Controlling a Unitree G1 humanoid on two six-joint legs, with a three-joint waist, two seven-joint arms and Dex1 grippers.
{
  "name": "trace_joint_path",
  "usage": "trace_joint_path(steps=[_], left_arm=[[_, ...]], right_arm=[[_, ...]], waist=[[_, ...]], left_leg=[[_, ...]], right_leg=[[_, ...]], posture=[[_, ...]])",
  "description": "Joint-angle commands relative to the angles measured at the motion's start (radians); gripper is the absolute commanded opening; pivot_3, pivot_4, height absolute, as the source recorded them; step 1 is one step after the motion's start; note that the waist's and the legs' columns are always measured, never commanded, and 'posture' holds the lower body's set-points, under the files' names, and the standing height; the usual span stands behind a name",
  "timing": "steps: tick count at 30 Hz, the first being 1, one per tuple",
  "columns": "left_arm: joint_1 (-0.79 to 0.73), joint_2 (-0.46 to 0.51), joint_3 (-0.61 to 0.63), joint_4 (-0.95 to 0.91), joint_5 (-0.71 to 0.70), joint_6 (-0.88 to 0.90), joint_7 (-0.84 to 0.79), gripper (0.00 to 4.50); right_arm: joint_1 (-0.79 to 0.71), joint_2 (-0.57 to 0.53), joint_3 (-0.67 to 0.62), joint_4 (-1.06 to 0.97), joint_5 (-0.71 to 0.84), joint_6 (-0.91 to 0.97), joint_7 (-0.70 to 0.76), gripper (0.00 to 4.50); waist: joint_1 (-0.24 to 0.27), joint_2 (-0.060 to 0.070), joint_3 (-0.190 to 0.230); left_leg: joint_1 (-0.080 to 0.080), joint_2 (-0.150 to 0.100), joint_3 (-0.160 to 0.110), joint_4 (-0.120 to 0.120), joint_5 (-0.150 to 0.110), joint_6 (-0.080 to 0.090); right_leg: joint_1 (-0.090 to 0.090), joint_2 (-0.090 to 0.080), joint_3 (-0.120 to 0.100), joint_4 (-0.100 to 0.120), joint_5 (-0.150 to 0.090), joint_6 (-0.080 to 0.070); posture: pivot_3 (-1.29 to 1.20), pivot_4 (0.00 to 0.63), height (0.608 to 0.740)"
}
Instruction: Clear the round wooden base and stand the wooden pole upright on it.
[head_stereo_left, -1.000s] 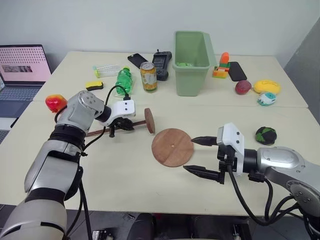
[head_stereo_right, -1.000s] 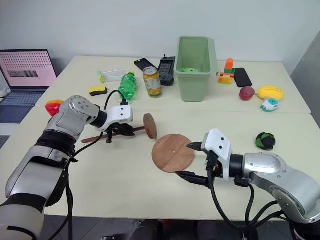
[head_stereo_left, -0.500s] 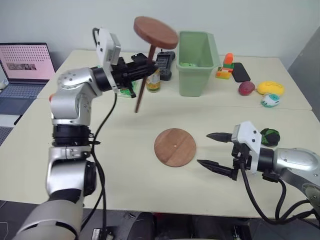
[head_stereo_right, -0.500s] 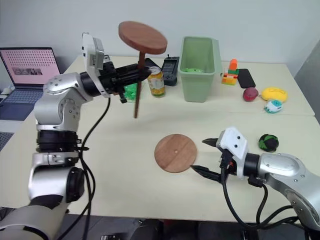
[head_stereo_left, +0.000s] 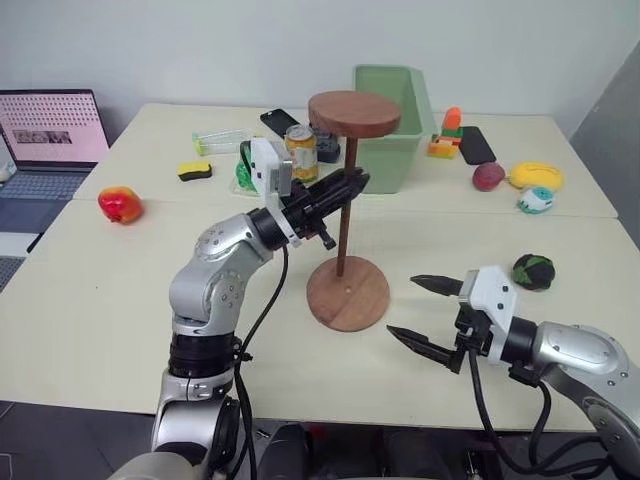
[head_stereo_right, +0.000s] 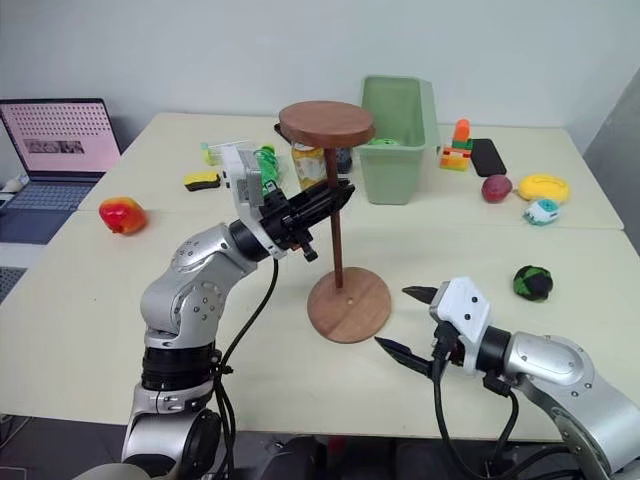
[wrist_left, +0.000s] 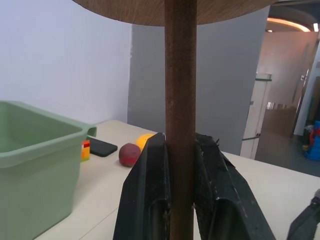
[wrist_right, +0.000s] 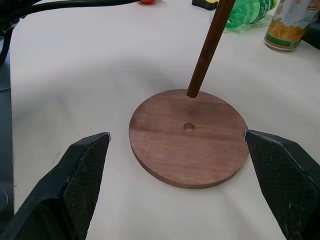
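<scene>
A two-armed robot works at a cream table (head_stereo_left: 120, 300), the job well along but not finished: the round wooden base (head_stereo_left: 347, 299) lies flat and bare near the front edge, nothing resting on it, and the wooden pole (head_stereo_left: 344, 212) is already upright above it, its fixed disc at the top end. The left gripper (head_stereo_left: 340, 189) pinches the pole partway up its shaft — in the left wrist view the two black fingers (wrist_left: 150, 195) press against either side of the rod. What remains, by the look of it, is seating the pole's lower tip: in the right wrist view the tip meets the base at its far rim rather than at the small centre hole (wrist_right: 188, 127), which sits open and unfilled just beside it; whether the tip actually rests on the wood or hovers a touch above cannot be told. The right gripper (head_stereo_left: 424, 312) waits low over the table just beside the base, fingers spread wide and holding nothing, the base lying between and beyond its two fingertips (wrist_right: 82, 175) in its own wrist view. A green bin (head_stereo_left: 385, 130), a drinks can (head_stereo_left: 300, 150) and a red fruit (head_stereo_left: 119, 204) stand farther back, well apart from the work.
</scene>
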Motion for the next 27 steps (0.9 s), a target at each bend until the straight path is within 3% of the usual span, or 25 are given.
trace_joint_path(steps=[1,27], left_arm=[[0.014,0.003,-0.017,-0.014,-0.010,-0.044,-0.003,0.26],[0.026,-0.015,-0.117,0.092,0.048,-0.201,-0.017,0.26]], right_arm=[[-0.028,0.006,0.015,-0.019,0.005,0.021,-0.012,4.50],[0.002,0.007,0.025,-0.014,0.012,0.079,-0.010,4.50]], waist=[[0.000,0.000,0.000],[0.002,0.000,0.000]], left_leg=[[0.000,0.000,0.000,0.000,0.000,0.000],[0.000,-0.002,0.000,0.000,0.000,0.000]], right_leg=[[0.000,0.000,0.000,0.000,0.000,0.000],[0.001,0.000,-0.001,-0.001,0.000,0.000]], posture=[[0.00,0.150,0.740],[0.00,0.150,0.740]])
